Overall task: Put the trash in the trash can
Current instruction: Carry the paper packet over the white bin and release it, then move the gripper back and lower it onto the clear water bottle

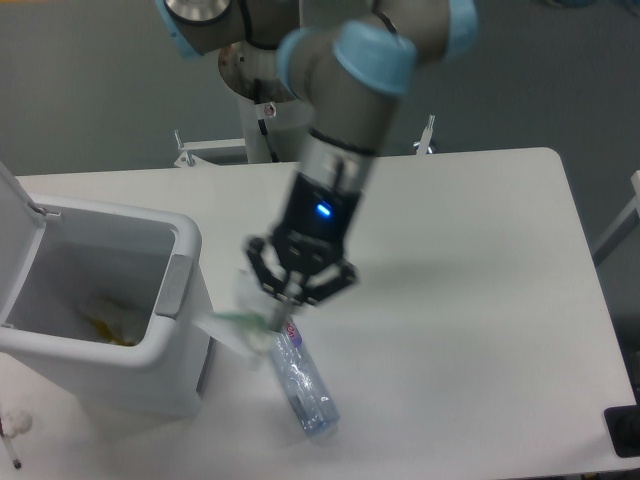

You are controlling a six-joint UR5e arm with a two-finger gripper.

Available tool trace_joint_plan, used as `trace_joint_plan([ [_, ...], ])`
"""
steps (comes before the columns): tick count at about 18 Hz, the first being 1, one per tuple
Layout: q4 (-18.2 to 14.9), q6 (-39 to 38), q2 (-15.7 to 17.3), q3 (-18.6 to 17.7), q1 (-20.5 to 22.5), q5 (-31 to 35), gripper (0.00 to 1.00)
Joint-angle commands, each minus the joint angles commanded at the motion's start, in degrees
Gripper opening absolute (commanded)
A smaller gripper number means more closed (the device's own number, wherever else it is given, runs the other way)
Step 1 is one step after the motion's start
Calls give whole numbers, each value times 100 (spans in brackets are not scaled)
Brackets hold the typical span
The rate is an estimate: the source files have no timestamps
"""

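Observation:
My gripper [276, 318] hangs above the table just right of the trash can [178, 300], shut on the crumpled white paper carton with green print [235, 325], which is motion-blurred and sticks out leftward toward the can's grey latch. The clear plastic bottle [302, 380] with its red-lettered label lies on the table directly beneath the gripper, its cap end hidden behind the fingers. The trash can stands at the left with its white lid [18, 195] swung open.
Inside the can lies some yellowish and white rubbish [100, 325]. The arm's base column [268, 110] rises at the table's back edge. A small white scrap [14, 425] sits at the front left corner. A dark object [624, 430] lies at the front right edge.

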Motion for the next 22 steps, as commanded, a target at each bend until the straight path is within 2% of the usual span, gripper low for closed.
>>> trace_joint_plan([
  [3, 0, -9, 132, 0, -334, 0, 2],
  [4, 0, -9, 184, 0, -379, 0, 7],
  [5, 0, 17, 185, -9, -414, -9, 42],
  [7, 0, 9, 176, -9, -537, 0, 82],
  [9, 0, -9, 176, -18, -564, 0, 100],
  [14, -26, -26, 141, -18, -643, 70, 100],
  [16, -18, -332, 45, 17, -530, 79, 100],
  [18, -18, -693, -244, 88, 84, 88, 100],
  [22, -44, -888, -1201, 465, 762, 123, 100],
])
